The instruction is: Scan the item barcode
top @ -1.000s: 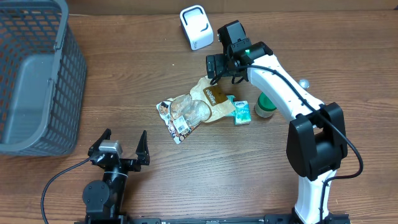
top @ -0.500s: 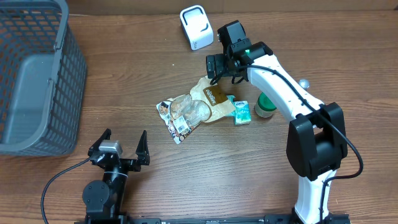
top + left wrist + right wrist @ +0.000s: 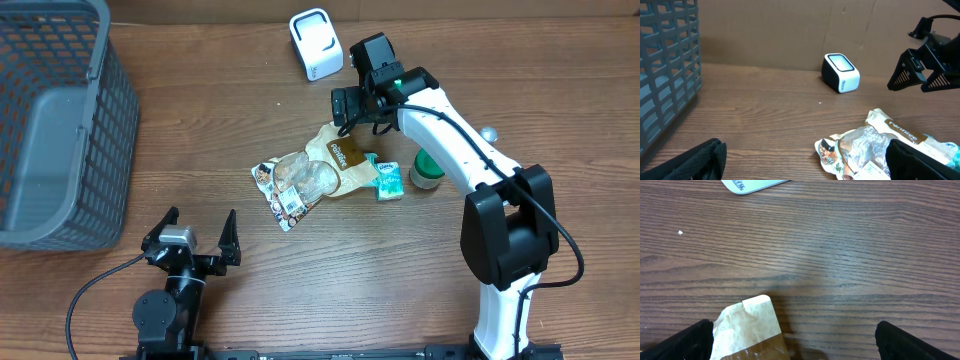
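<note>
A pile of items lies mid-table: a tan and brown paper pouch (image 3: 340, 155) with a clear window and a white label, and a small teal packet (image 3: 388, 180). The white barcode scanner (image 3: 315, 43) stands at the back. My right gripper (image 3: 345, 115) hovers open just above the pouch's top edge. In the right wrist view that pouch (image 3: 747, 327) lies near the left finger of the right gripper (image 3: 795, 342), touching nothing. My left gripper (image 3: 197, 232) rests open near the front edge. From the left wrist view the left gripper (image 3: 802, 162) faces the pouch and scanner (image 3: 841, 72).
A grey mesh basket (image 3: 50, 130) fills the left side, its wall (image 3: 665, 75) close on the left of the left wrist view. A green round container (image 3: 428, 170) stands right of the teal packet, under the right arm. A small grey knob (image 3: 488, 133) lies beyond it.
</note>
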`<move>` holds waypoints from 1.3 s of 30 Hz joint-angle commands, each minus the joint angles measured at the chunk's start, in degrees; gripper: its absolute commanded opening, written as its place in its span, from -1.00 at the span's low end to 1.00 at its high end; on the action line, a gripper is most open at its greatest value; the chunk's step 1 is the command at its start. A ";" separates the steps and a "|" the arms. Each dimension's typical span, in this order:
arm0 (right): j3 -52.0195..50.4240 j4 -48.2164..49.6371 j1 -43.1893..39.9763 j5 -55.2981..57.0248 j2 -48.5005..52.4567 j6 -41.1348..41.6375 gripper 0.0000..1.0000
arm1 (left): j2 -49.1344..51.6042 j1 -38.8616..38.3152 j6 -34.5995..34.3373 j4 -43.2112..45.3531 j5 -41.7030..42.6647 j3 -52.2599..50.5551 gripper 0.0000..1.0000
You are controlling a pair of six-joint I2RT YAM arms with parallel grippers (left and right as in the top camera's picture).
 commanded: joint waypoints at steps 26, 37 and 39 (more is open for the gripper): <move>-0.35 0.20 -0.11 0.33 -0.04 0.07 1.00 | -0.68 -0.48 -0.39 -0.20 -0.68 -0.20 0.99; -0.35 0.20 -0.11 0.35 -0.04 0.07 1.00 | -0.68 -0.48 -0.37 -0.20 -0.68 -0.20 0.99; -0.35 0.20 -0.11 0.35 -0.04 0.07 1.00 | -0.68 -0.50 -0.37 -0.20 -0.68 -0.20 0.99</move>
